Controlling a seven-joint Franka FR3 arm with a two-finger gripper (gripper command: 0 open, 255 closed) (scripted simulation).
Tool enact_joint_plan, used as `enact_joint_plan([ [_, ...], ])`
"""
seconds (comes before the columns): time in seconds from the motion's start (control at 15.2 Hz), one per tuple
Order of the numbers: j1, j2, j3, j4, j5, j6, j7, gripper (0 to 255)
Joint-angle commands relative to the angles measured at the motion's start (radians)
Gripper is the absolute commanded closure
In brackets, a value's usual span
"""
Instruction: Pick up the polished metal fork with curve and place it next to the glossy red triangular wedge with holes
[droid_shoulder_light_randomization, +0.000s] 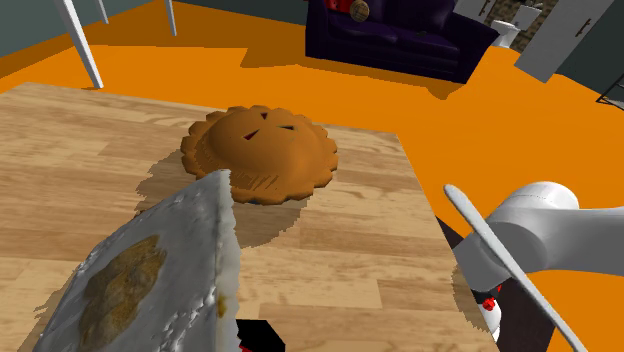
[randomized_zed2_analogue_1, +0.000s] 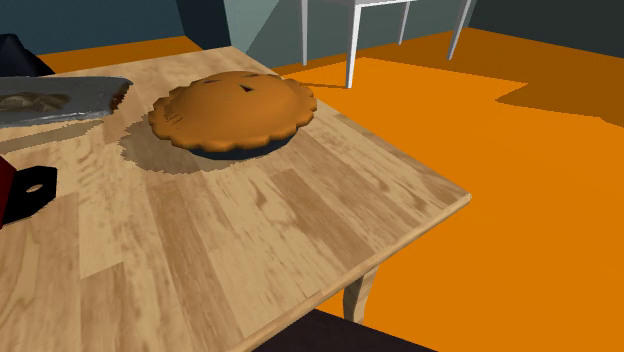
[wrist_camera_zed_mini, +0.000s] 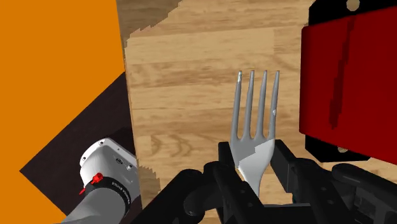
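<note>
We see bright, even light; a jagged-edged shadow lies on the table (droid_shoulder_light_randomization: 350, 250) just beside the pie (droid_shoulder_light_randomization: 262, 152), and the fork (wrist_camera_zed_mini: 254, 151) gleams softly.

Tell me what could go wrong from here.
The gripper clasps the fork near its neck, so it may pivot or slip. Its tines jut out close beside the red wedge and might knock it. The table edge is near; a loose release could drop the fork off.
</note>
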Motion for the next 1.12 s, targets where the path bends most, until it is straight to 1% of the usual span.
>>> enact_joint_plan([
  [0.0,-0.013,0.007,0.04,0.054,0.034,-0.005,0.058,255],
  [0.2,-0.052,0.026,0.113,0.145,0.08,-0.005,0.142,255],
  [0.4,-0.105,0.046,0.193,0.251,0.124,-0.004,0.227,255],
  [0.53,-0.151,0.061,0.252,0.332,0.153,-0.005,0.286,255],
  [0.79,-0.265,0.083,0.373,0.51,0.21,-0.013,0.4,255],
  [1.06,-0.22,0.045,0.357,0.42,0.215,0.026,0.37,255],
])
